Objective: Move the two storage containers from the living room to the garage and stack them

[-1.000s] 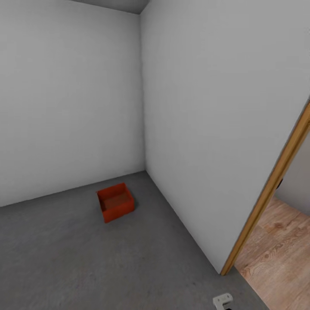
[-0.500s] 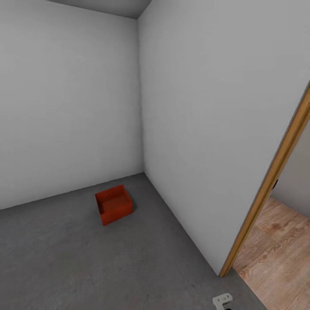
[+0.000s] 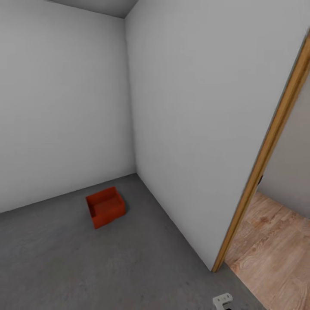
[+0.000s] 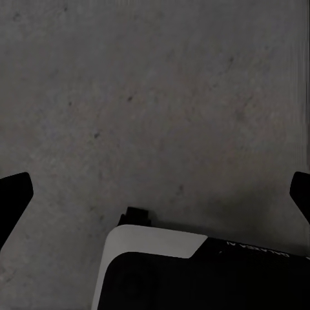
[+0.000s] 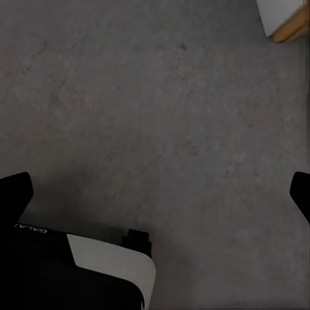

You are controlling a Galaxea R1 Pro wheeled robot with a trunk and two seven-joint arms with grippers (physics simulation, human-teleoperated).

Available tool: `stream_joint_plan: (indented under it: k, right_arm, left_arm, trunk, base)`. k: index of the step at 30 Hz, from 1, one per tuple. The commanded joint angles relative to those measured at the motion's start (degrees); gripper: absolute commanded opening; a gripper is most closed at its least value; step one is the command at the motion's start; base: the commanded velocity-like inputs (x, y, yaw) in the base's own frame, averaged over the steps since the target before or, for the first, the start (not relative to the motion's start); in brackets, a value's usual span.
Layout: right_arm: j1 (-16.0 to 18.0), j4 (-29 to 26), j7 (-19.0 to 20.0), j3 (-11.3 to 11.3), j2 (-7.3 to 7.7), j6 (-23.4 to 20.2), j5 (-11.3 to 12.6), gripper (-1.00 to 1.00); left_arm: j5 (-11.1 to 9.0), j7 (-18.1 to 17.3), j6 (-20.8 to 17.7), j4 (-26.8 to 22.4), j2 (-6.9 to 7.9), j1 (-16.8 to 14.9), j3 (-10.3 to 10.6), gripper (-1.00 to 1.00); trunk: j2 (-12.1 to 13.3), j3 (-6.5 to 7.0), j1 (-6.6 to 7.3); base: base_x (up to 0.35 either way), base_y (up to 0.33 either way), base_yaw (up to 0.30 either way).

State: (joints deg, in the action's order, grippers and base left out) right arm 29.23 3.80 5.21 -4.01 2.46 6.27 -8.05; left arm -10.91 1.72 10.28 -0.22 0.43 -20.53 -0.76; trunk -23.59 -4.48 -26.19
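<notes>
- Against the pictures of a second ago, the whole head view has shifted: the corner of the room and the red bin (image 3: 105, 206) sit further to the left, and more of the doorway and the wood flooring (image 3: 275, 249) shows at the right. This is read as a turn of the camera, not a move of the bin.
- One storage container is seen resting on the grey concrete floor (image 3: 129, 267), near the corner where the two white walls meet, apart from both walls, open side up and empty.
- No second container is stacked on it, so the task is judged to be about half done.
- The turn toward the wooden door frame (image 3: 262, 159) is taken to mean that the other container is to be fetched from the room beyond.
- The left gripper (image 4: 155, 190) is spread wide over bare concrete, nothing held.
- The right gripper (image 5: 155, 190) is likewise spread wide and empty.
</notes>
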Motion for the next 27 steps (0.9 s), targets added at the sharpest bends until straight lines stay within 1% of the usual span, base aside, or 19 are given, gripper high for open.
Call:
stream_joint_plan:
  k: [1, 27]
  right_arm:
    - [0.13, 0.26, 0.07, -0.38, 0.00, 0.44, -0.13, 1.00]
    - [0.13, 0.25, 0.07, -0.38, 0.00, 0.43, -0.13, 1.00]
  left_arm:
    - [-0.25, 0.03, 0.18, 0.04, 0.00, -0.04, -0.03, 1.00]
    - [-0.21, 0.03, 0.18, 0.04, -0.01, -0.04, -0.01, 1.00]
  trunk:
    - [-0.13, -0.12, -0.04]
    - [-0.13, -0.12, -0.04]
  base:
    - [0.000, 0.000, -0.274]
    - [0.000, 0.000, -0.278]
